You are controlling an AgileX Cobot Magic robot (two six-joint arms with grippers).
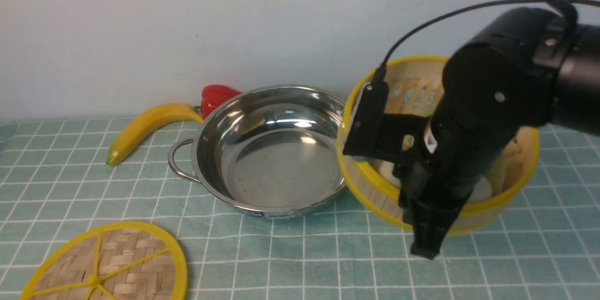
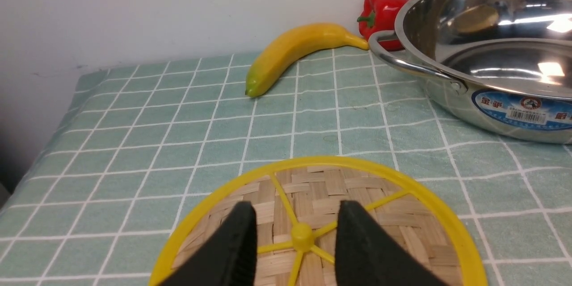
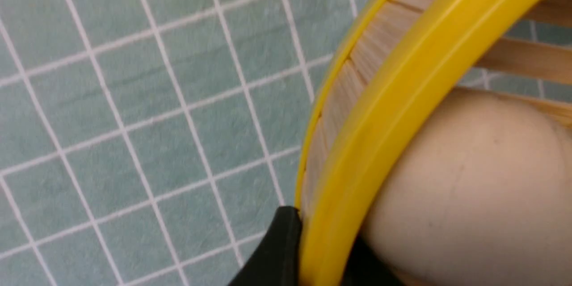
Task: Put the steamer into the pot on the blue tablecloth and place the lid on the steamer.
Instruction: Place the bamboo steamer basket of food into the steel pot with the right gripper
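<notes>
— Well, what is found at the left of the desk?
— The lid [image 1: 105, 262] is laid flat on the blue tablecloth [image 1: 328, 262], at the near left corner. The left claw [image 2: 297, 210] is held short of it, its fingers parted a moderate way, with the lid's yellow hub seen between them. Nothing is gripped, and the weave is not touched.
— And further along?
— A banana [image 1: 145, 129] is laid by the wall [image 1: 140, 23], its narrow end near a red pepper [image 1: 216, 96] that is tucked behind the pot [image 1: 281, 173]. The pot is set upright on the cloth at mid-desk, its label [image 1: 276, 214] turned to the front.
— Where is the steamer placed?
— The steamer [image 1: 370, 192] is seen just right of the pot, close against its rim, and is tilted so that its open side is turned to the front. Pale buns [image 3: 469, 178] are carried inside it.
— And the right claw?
— The right claw [image 3: 319, 272] is closed on the steamer's near wall: one finger is pressed against the outside, the other is tucked inside beside a bun.
</notes>
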